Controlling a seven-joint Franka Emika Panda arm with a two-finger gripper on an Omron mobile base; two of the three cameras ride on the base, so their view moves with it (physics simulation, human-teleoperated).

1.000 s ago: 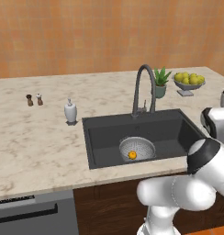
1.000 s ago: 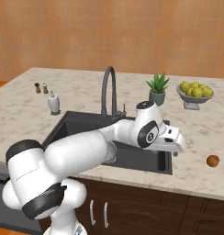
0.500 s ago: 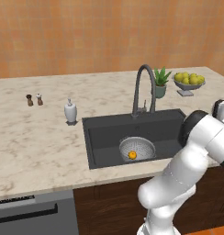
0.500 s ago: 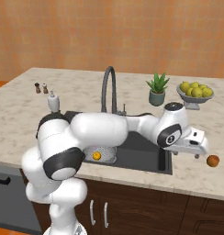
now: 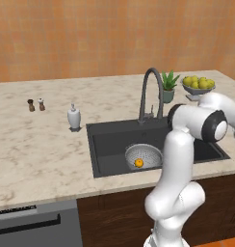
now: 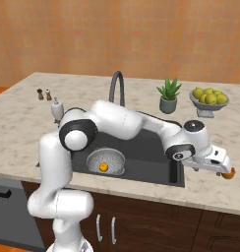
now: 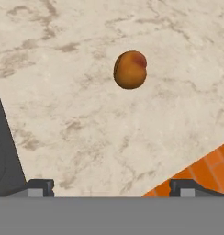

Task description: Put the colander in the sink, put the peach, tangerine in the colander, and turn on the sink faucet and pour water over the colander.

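A: Colander [image 5: 143,157] – where's it sit?
B: Down in the sink [image 5: 110,144], front part of the basin, upright. One small orange fruit [image 5: 138,163] lies inside it; prob the tangerine. Right base view shows the same: colander [image 6: 106,161] w/ the orange fruit [image 6: 104,168] in its bowl, sink [image 6: 151,152] dark around it.

A: And the peach?
B: On the worktop [image 7: 77,110], right of the sink, near the front edge. Hand view has the peach [image 7: 130,69] lying bare on the marble, orange-brown w/ a red blush, nothing touching it. In the right base view the peach [image 6: 230,173] peeks out just behind the pincer's tip.

A: Pincer state?
B: Pincer [image 7: 111,186] is spread wide, jaws far apart, nothing between them. Fingertips [image 7: 40,186] sit at the bottom of the hand view, peach well beyond them. From the right base view the pincer [image 6: 218,165] hangs over the worktop [image 6: 210,189] past the sink's right rim, arm stretched across the basin.

A: Tap?
B: Faucet [image 5: 151,94] stands behind the sink, spout arched over the basin. Can't see any stream from it.

A: Anything else about?
B: Soap bottle [image 5: 73,117] left of the sink, two small shakers [image 5: 35,104] further left, potted plant [image 5: 168,86] and a bowl of yellow-green fruit [image 5: 198,85] at the back right.
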